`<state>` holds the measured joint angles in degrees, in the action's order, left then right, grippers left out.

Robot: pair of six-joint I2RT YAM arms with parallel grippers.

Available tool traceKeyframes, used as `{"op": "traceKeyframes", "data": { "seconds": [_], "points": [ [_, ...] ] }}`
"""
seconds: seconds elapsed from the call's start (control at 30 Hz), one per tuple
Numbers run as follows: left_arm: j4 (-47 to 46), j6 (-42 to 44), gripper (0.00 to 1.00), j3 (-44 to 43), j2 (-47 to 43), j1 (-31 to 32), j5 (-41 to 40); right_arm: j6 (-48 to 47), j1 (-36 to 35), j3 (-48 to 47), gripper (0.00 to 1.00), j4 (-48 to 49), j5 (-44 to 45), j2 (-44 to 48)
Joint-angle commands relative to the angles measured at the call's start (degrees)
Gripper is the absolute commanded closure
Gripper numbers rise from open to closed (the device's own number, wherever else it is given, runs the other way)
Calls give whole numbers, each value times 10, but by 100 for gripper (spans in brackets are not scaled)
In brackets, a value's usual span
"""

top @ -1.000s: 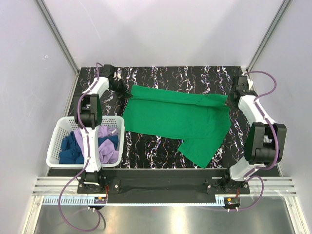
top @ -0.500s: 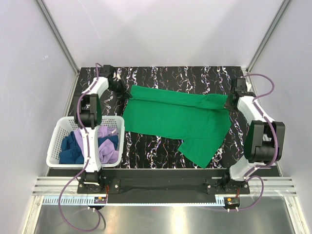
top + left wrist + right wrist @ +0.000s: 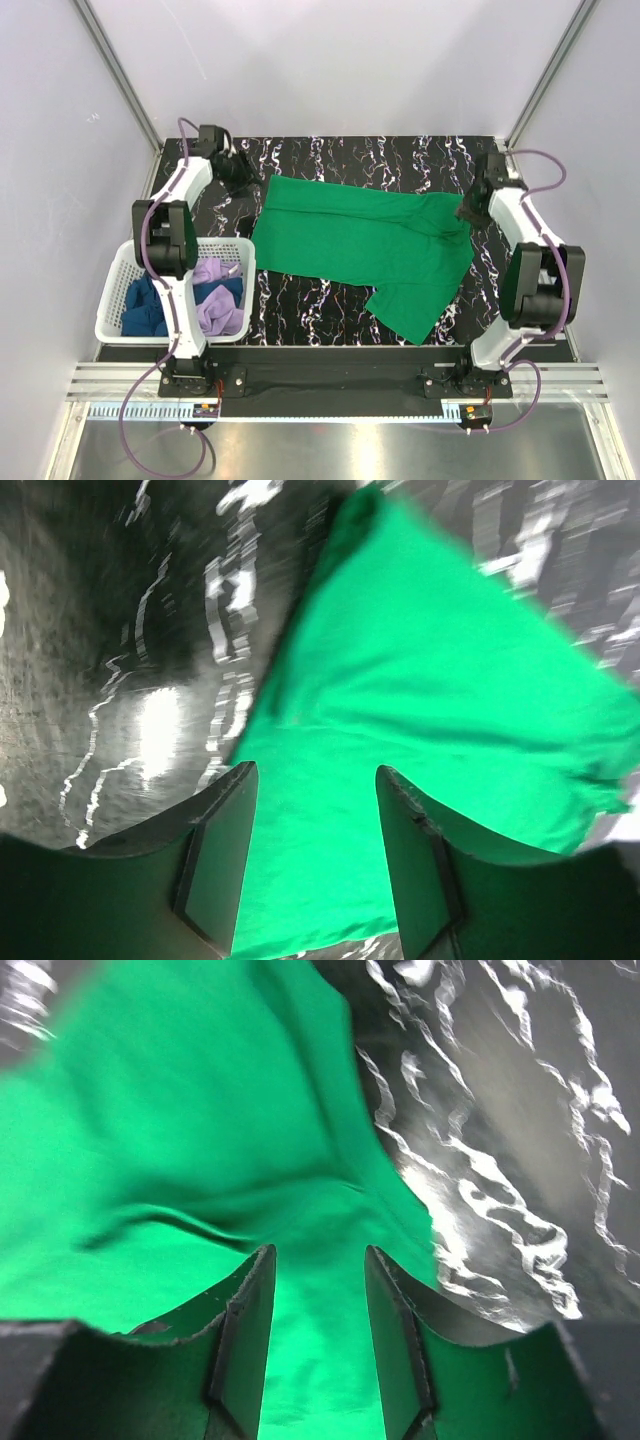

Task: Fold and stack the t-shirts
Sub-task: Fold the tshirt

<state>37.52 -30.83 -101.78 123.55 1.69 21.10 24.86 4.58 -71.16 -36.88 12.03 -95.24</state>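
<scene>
The bright green t-shirt [image 3: 360, 240] lies spread on the black marbled table, folded along its far edge, with one sleeve pointing toward the near side. My left gripper [image 3: 250, 178] hovers open over the shirt's far left corner [image 3: 420, 680]; only cloth shows below the gap between its fingers [image 3: 315, 770]. My right gripper [image 3: 467, 210] stands open above the far right corner [image 3: 200, 1110], with nothing between its fingers [image 3: 319, 1252]. A lilac t-shirt [image 3: 215, 305] and a dark blue t-shirt [image 3: 145, 305] lie crumpled in the basket.
A white lattice basket [image 3: 120, 262] stands at the table's near left, beside the left arm's base. Bare marbled table [image 3: 300, 300] shows in front of the green shirt and behind it. Grey walls close in on both sides.
Both grippers have gone from shut to open and let go of the green shirt's far corners. The left arm has risen slightly. The shirt's far edge now rests flat.
</scene>
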Motion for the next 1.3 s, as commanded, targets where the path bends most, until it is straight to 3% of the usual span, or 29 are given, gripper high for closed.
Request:
{"op": "traceKeyframes", "data": {
  "seconds": [0.0,0.2,0.33,0.5,0.6,1.27],
  "points": [
    [-112,-29,46,0,-45,4,11,40,5,-100,52,6,-38,-40],
    [-158,-68,61,-98,59,19,138,63,28,-258,53,-24,-71,-171],
    [-191,-92,61,-107,93,23,158,63,41,-321,49,-49,-91,-223],
    [-197,-99,62,-128,137,24,175,70,58,-330,37,-53,-138,-245],
    [-197,-109,62,-129,149,24,177,70,69,-329,36,-57,-168,-255],
    [-173,-125,63,-130,194,23,161,45,99,-300,47,2,-209,-303]
  ]
}}
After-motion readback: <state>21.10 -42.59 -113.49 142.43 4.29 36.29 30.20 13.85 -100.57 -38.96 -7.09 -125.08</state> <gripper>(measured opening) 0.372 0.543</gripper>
